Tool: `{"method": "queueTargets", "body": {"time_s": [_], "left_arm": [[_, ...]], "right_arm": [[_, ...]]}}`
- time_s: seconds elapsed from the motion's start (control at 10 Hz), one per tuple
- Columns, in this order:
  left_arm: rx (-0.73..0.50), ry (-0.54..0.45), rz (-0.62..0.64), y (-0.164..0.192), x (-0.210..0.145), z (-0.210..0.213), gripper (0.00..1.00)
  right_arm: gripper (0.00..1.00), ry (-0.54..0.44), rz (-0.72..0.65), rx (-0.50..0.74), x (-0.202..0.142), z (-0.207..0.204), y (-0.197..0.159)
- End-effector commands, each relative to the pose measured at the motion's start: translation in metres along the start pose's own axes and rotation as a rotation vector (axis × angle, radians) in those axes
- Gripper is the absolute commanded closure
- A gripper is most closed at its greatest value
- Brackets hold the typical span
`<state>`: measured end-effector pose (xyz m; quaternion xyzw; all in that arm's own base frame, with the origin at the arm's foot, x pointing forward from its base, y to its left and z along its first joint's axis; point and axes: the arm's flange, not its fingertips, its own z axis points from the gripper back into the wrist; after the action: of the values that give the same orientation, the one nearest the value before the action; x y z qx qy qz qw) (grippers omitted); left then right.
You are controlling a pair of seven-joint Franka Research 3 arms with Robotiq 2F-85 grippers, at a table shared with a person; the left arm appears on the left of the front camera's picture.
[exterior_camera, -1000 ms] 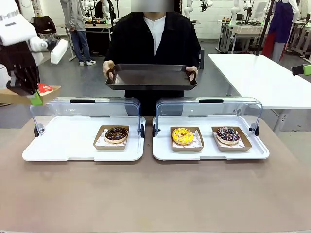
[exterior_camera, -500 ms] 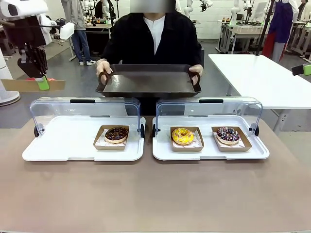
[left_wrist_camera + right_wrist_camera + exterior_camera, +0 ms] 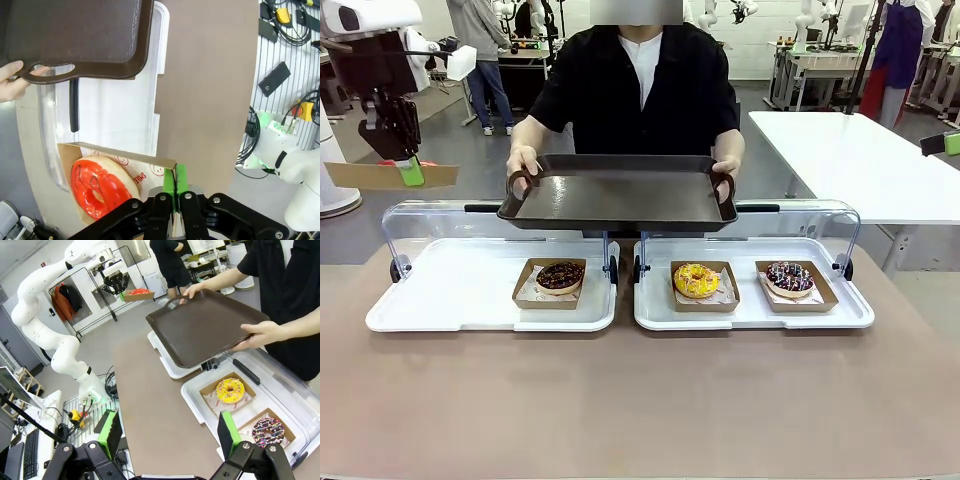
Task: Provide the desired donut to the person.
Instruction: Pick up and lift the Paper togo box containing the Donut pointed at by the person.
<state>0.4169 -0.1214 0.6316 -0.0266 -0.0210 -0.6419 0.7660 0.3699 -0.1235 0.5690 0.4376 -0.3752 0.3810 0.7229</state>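
My left gripper (image 3: 408, 168) hangs high at the far left, shut on the rim of a cardboard tray (image 3: 380, 177) that carries a red-glazed donut (image 3: 100, 187). In the left wrist view the left gripper (image 3: 175, 182) pinches that cardboard tray (image 3: 120, 156) by its rim. The person (image 3: 640, 80) in black stands across the table and holds a dark brown serving tray (image 3: 620, 195) with both hands over the display cases' far edge. It lies to the right of my left gripper and lower. My right gripper (image 3: 169, 435) is open and holds nothing, above the table's near right side.
Two white display trays (image 3: 460, 300) (image 3: 750, 312) with raised clear lids sit mid-table. The left one holds a chocolate donut (image 3: 560, 276). In the right one are a yellow donut (image 3: 696, 280) and a dark sprinkled donut (image 3: 789, 277). A white table (image 3: 850, 160) stands at the far right.
The person has brought the serving tray forward and down over the display cases. My left gripper rose with the red donut's tray a second ago and has since held almost still.
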Motion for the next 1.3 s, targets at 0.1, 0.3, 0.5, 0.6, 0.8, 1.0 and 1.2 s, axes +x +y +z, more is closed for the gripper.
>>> {"method": "queueTargets", "body": {"time_s": [0.1,0.3,0.5,0.6,0.8,1.0,1.2], "left_arm": [[0.023,0.008,0.001,-0.003,-0.004,-0.002,1.00],[0.000,0.000,0.000,0.000,0.000,0.000,0.98],[0.012,-0.053,-0.044,-0.007,0.016,0.016,0.98],[0.033,-0.057,-0.065,-0.011,0.030,0.027,0.98],[0.092,-0.034,-0.101,-0.022,0.060,0.042,0.98],[0.118,-0.010,-0.143,-0.026,0.093,0.046,0.98],[0.116,-0.004,-0.171,-0.026,0.120,0.044,0.98]], "right_arm": [[0.00,-0.016,0.009,0.011,0.001,0.000,0.000],[0.00,-0.016,0.009,0.011,0.001,0.000,0.000],[0.00,-0.016,0.009,0.011,0.001,0.000,0.000],[0.00,-0.016,0.009,0.011,0.001,0.000,0.000],[0.00,-0.016,0.009,0.011,0.001,0.000,0.000],[0.00,-0.016,0.009,0.011,0.001,0.000,0.000],[0.00,-0.016,0.009,0.011,0.001,0.000,0.000]]}}
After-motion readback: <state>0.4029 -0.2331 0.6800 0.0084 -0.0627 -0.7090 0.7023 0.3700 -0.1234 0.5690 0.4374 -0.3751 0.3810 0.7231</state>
